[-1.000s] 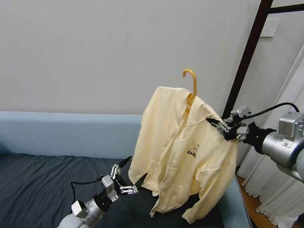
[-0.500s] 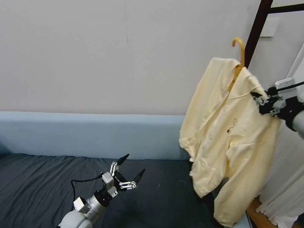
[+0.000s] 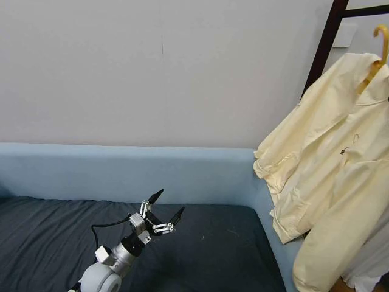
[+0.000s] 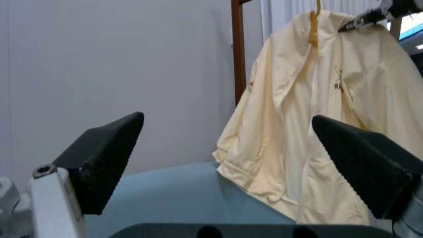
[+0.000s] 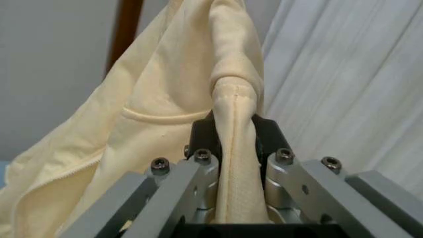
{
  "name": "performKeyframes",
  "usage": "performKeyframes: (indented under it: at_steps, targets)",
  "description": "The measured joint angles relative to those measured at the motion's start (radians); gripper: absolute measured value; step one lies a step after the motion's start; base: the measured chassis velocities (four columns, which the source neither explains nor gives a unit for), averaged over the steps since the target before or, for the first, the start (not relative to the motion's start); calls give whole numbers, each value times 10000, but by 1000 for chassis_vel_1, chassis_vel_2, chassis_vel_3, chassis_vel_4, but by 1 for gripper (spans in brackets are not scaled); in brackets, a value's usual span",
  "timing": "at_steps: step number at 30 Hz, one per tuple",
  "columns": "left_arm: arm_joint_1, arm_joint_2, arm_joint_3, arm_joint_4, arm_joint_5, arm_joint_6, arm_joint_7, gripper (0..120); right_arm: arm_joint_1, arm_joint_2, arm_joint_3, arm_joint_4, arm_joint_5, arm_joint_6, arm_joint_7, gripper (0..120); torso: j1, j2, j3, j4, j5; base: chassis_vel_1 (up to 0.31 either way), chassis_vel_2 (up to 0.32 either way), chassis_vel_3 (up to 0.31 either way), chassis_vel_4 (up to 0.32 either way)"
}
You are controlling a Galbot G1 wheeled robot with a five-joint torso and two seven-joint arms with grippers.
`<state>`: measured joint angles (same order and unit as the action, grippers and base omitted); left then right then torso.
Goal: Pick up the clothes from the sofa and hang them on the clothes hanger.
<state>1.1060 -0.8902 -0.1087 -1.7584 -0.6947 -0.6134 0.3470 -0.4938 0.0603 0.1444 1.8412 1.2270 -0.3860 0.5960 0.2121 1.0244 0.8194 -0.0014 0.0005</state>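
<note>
Dark grey fabric seat cushion [image 3: 48, 243] of the pale blue sofa [image 3: 121, 173] lies bare at left. The left gripper [image 3: 168, 204] hovers well above the cushion with fingers spread wide, holding nothing. Further right, past the sofa's end, stands the dark brown wooden rack post [image 3: 322, 45]. The cream cotton zip jacket [image 3: 328, 158] hangs just beside the post, clear of the seat, draped on a curved yellow-orange hanger [image 3: 382, 42]. Whether the hook sits on a rail: cannot tell. The right gripper [image 5: 233, 134] is clenched on the jacket's shoulder seam, a thick fold pinched between its pads, in front of a white pleated curtain [image 5: 343, 74]. Handling judgement: the garment is light, soft and limp, so it will sway and may slide off the hanger's arms. Best purchase is the seamed shoulder or collar, where layered cloth over the hanger gives something firm.
</note>
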Motion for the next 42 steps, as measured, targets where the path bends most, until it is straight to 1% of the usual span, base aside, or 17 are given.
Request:
performKeyframes:
  at_steps: [2,6,9,11,12,13,17,18,21,23,24,25,28,29,33,36,42]
  targets:
    - [15,2,-9,-72,7,46,-51,100,28,265,-57,-338,-327,33,-96,7,0,0,0,1,1,0,0,0,0]
    - [29,99,-118,-432,40,268,-423,100,552,1568,-311,-1876,-1364,228,-511,7,0,0,1,-2,-1,0,0,0,0]
    - [41,175,-183,-510,46,316,-592,100,1117,2024,-580,-2450,-1749,335,-716,7,-1,0,0,-2,-2,0,0,0,0]
    - [52,248,-228,-512,51,324,-699,100,2156,2431,-1403,-3048,-2056,445,-889,7,-1,1,-1,-6,-6,0,0,0,0]
    - [57,265,-250,-505,54,325,-728,100,2727,2639,-1891,-3386,-2208,552,-1001,7,0,1,-1,0,-6,0,0,0,0]
    - [57,265,-250,-505,54,325,-728,100,2727,2639,-1891,-3386,-2208,552,-1001,7,0,1,-1,0,-6,0,0,0,0]
    - [81,263,-272,-481,70,355,-882,100,4522,3581,-3577,-4274,-2375,647,-955,7,0,-1,0,-2,-3,0,0,0,0]
    - [81,263,-272,-481,70,355,-882,100,4522,3581,-3577,-4274,-2375,647,-955,7,0,-1,0,-2,-3,0,0,0,0]
    - [71,271,-284,-461,73,384,-992,100,5881,4355,-4551,-4654,-2469,501,-686,7,1,0,0,3,-8,0,0,0,0]
    - [71,287,-313,-447,57,387,-1030,100,6607,4675,-5056,-4867,-2595,367,-589,7,1,0,0,3,-12,0,0,0,0]
    - [71,287,-313,-447,57,387,-1030,100,6607,4675,-5056,-4867,-2595,367,-589,7,1,0,0,3,-12,0,0,0,0]
    - [99,312,-354,-438,25,387,-1046,100,7281,4930,-5561,-5099,-2663,220,-480,7,1,0,0,3,-10,0,0,0,0]
    - [158,362,-412,-363,-5,351,-1051,100,8378,5204,-6476,-5455,-2668,-170,-313,7,1,0,-1,-2,-11,0,0,0,0]
    - [158,362,-412,-363,-5,351,-1051,100,8378,5204,-6476,-5455,-2668,-170,-313,7,1,0,-1,-2,-11,0,0,0,0]
    - [157,311,-442,-281,-6,295,-1051,100,9500,5552,-7421,-5849,-2429,-600,158,7,1,0,-2,-4,-8,0,0,0,0]
    - [158,282,-443,-281,-6,276,-1052,100,9817,5715,-7644,-5948,-2168,-736,476,7,0,0,-2,-4,-8,0,0,0,0]
    - [222,240,-479,-270,8,170,-1052,100,10605,6357,-7990,-6174,-557,-963,1991,7,1,1,-1,0,-6,0,0,0,0]
